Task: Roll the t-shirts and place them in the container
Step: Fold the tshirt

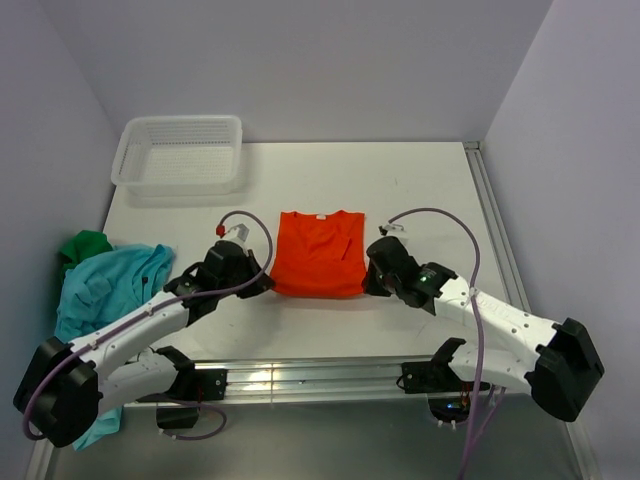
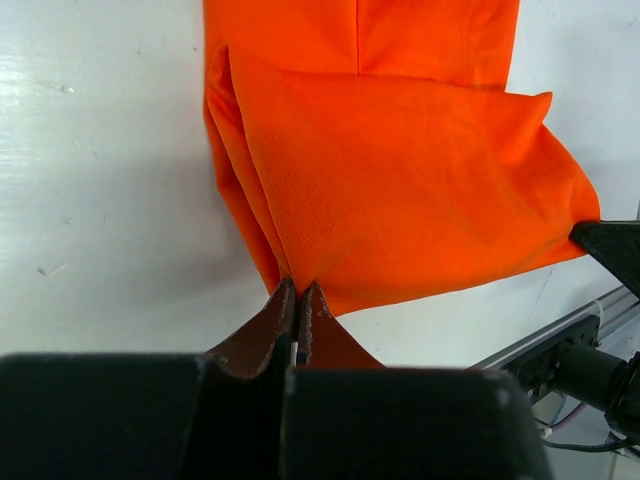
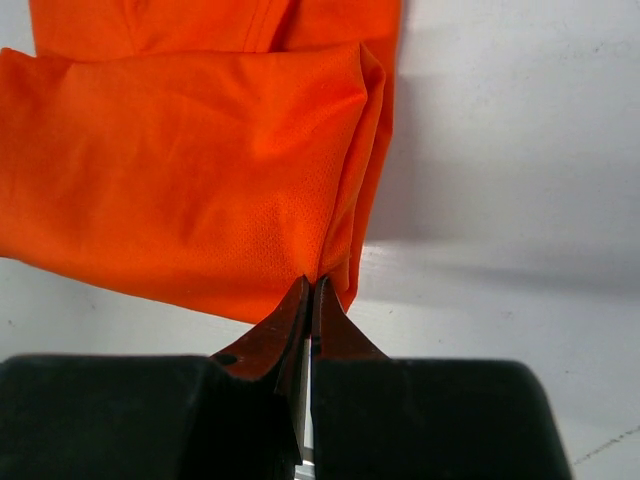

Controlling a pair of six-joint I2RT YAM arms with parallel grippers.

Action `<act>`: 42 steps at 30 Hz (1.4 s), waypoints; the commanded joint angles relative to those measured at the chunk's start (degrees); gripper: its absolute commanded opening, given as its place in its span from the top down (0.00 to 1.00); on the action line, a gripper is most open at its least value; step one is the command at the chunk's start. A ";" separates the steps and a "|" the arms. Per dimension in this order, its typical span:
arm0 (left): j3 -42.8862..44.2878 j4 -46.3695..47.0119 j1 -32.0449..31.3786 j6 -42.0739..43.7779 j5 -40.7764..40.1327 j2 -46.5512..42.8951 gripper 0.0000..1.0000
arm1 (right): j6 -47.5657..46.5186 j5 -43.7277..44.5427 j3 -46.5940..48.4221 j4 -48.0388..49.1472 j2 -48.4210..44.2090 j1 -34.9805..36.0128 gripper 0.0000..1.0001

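An orange-red t-shirt [image 1: 320,252] lies folded narrow in the middle of the white table, collar toward the back. My left gripper [image 1: 262,281] is shut on its near left corner; in the left wrist view the gripper [image 2: 299,288] pinches the folded cloth [image 2: 400,190]. My right gripper [image 1: 372,283] is shut on the near right corner, and in the right wrist view the gripper [image 3: 312,284] holds the layered edge of the shirt [image 3: 190,180]. The near hem is lifted and folded over. A teal-blue t-shirt [image 1: 105,285] and a dark green one [image 1: 84,246] lie crumpled at the left edge.
A white mesh basket [image 1: 180,152] stands at the back left of the table. A metal rail [image 1: 300,375] runs along the near edge between the arm bases. Grey walls close in the left, back and right sides.
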 commanded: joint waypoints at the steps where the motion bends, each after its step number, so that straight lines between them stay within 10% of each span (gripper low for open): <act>1: 3.59 -4.26 2.09 2.91 1.12 1.44 1.00 | -3.17 0.01 3.69 -2.51 1.89 -1.89 1.00; 30: 24.15 1.02 13.44 8.72 4.99 31.05 1.00 | -12.31 -8.70 16.54 6.28 26.67 -18.33 1.00; 42: 12.31 9.18 13.53 6.79 9.38 30.28 1.00 | -12.23 -10.54 6.87 9.44 22.72 -17.46 1.00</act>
